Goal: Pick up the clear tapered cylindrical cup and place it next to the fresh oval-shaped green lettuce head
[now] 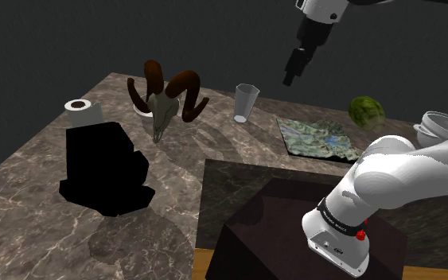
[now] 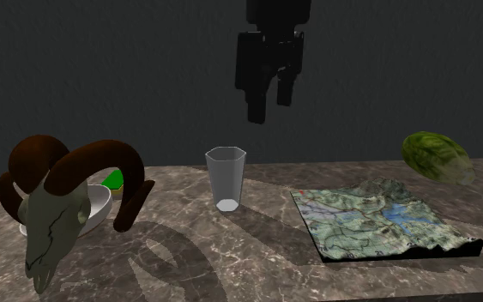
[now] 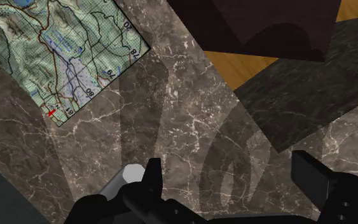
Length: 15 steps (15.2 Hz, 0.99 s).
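The clear tapered cup (image 1: 246, 102) stands upright on the marble counter (image 1: 47, 215), between a ram skull and a relief map. In the second exterior view the cup (image 2: 226, 178) is empty. The green lettuce head (image 1: 367, 112) lies at the counter's far edge beyond the map, also seen as lettuce (image 2: 437, 157). My black gripper (image 1: 292, 75) hangs high above the counter, up and toward the shoulder view's right of the cup. The gripper (image 2: 269, 101) is open and holds nothing. In the wrist view the gripper (image 3: 231, 178) has its fingers (image 3: 311, 175) wide apart over bare marble.
A horned ram skull (image 1: 166, 99) and a white bowl (image 2: 100, 204) sit left of the cup. The relief map (image 1: 321, 137) lies between cup and lettuce. A paper roll (image 1: 79, 111), a black block (image 1: 103, 171) and a white pot (image 1: 445, 127) also stand here.
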Each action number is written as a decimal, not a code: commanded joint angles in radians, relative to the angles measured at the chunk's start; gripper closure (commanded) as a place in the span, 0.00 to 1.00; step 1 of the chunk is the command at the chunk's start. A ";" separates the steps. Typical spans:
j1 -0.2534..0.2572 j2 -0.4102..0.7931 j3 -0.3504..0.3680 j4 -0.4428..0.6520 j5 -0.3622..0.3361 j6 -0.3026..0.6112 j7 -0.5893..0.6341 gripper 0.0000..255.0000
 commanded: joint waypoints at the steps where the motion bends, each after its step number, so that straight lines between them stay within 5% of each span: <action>1: 0.000 0.000 0.000 0.000 0.000 0.000 0.000 0.00; 15: -0.045 0.474 -0.073 0.097 -0.055 0.386 -0.030 0.00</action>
